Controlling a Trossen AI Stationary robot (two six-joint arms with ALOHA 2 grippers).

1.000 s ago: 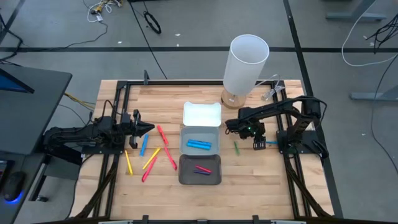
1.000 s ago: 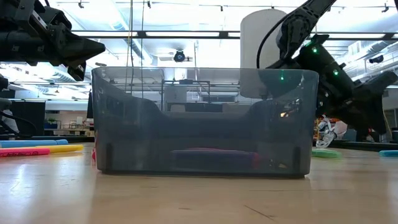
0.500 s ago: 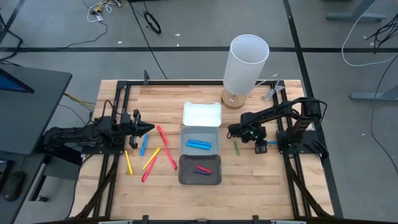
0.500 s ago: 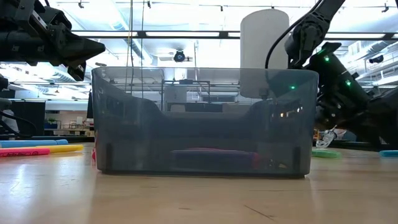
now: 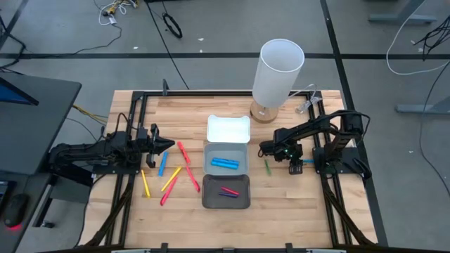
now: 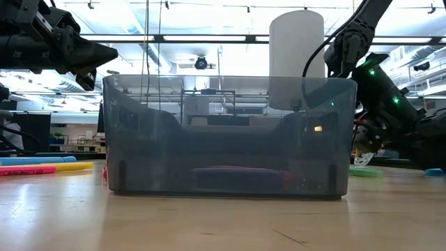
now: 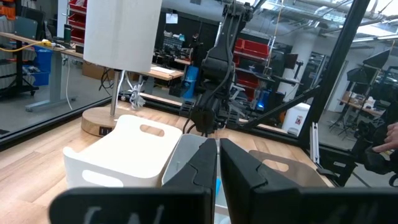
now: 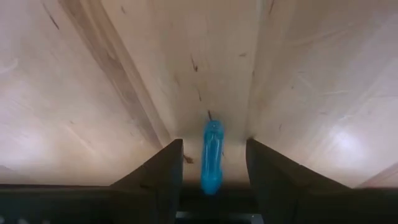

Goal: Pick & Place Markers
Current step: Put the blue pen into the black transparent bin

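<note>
We see the right gripper [image 8: 211,163] low over the wooden table [image 8: 93,93], jaws apart around a short blue marker [image 8: 211,155]; the left gripper [image 7: 217,163] hovers, jaws together.

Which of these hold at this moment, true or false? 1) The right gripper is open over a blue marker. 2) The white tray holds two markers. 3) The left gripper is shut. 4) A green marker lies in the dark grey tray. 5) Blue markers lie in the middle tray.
1) True: the right gripper is open, its fingers either side of a blue marker on the table.
2) False: the white tray looks empty.
3) True: the left gripper has its fingers together, holding nothing.
4) False: the green marker lies on the table, right of the trays; the dark grey tray holds red and purple markers.
5) True: blue markers lie in the middle tray.
</note>
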